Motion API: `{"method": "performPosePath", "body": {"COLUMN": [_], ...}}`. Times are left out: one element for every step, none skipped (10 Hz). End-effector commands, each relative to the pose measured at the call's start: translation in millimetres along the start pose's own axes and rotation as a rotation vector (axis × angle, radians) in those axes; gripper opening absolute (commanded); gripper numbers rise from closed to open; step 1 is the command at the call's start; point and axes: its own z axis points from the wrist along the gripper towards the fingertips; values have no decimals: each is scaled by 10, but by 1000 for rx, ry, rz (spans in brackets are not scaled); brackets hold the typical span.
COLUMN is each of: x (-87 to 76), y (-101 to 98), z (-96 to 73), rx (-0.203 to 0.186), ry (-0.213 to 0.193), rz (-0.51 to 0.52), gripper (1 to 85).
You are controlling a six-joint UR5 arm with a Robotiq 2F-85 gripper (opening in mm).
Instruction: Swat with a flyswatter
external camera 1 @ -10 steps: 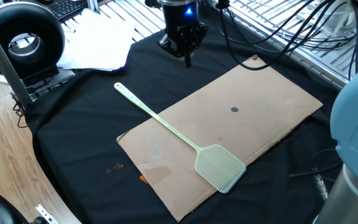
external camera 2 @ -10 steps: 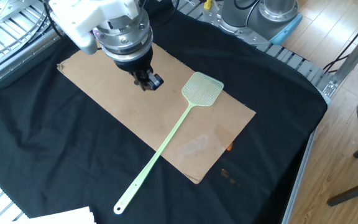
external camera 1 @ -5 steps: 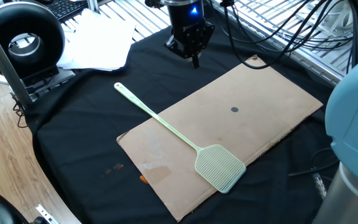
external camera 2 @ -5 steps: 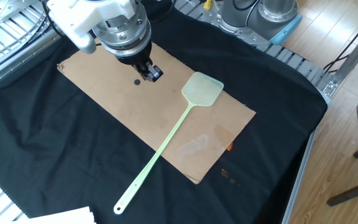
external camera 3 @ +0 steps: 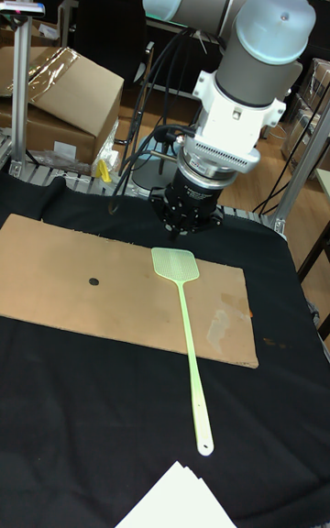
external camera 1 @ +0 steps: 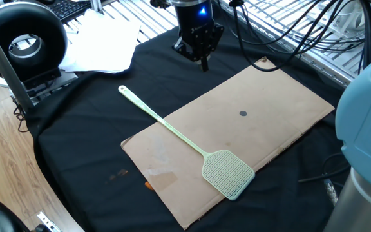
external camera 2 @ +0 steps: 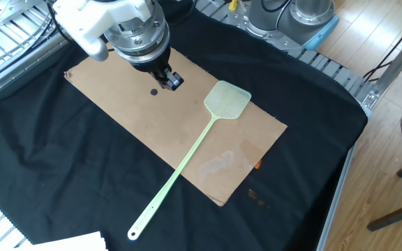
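Observation:
The pale green flyswatter [external camera 1: 172, 129] lies flat, its mesh head [external camera 1: 227, 173] on the brown cardboard sheet [external camera 1: 263, 96] and its handle end out on the black cloth. It also shows in the other fixed view as the flyswatter [external camera 2: 227, 101] and in the tall view as the flyswatter [external camera 3: 174, 264]. My gripper [external camera 1: 203, 62] hangs in the air apart from it, fingers pressed together with nothing between them. In the other fixed view the gripper [external camera 2: 169, 80] sits left of the head, near a small dark spot [external camera 2: 153, 91] on the cardboard. The tall view shows the gripper [external camera 3: 183, 225] just above and behind the head.
White papers [external camera 1: 102, 38] and a black round device [external camera 1: 24, 38] sit at the far left. Cables [external camera 1: 282, 32] trail over the metal frame behind the arm. A cardboard box [external camera 3: 64, 93] stands beyond the table. The black cloth [external camera 2: 47, 181] covers the table.
The gripper shifted slightly away from the flyswatter's handle side one second ago, then held nearly still. The flyswatter has not moved.

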Motion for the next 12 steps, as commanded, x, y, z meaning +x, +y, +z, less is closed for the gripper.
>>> {"method": "performPosePath", "body": {"x": [0, -1, -1, 4, 3, 4, 7, 6, -11, -24, -59, -135], "y": [56, 56, 52, 53, 51, 60, 43, 42, 61, 114, 131, 153], "z": [-2, -1, -1, -5, -8, -14, -13, -11, -5, -1, 18, 44], "rx": [-23, -23, -22, -20, -15, -14, -8, -8, -18, -39, -55, -77], "ry": [1, 1, 1, 4, 5, 6, 7, 7, 0, -4, -19, -52], "rz": [0, 0, -1, 3, -1, -2, -6, -9, -13, -11, -14, -39], "gripper": [23, 23, 23, 23, 23, 23, 23, 23, 23, 23, 23, 123]}}
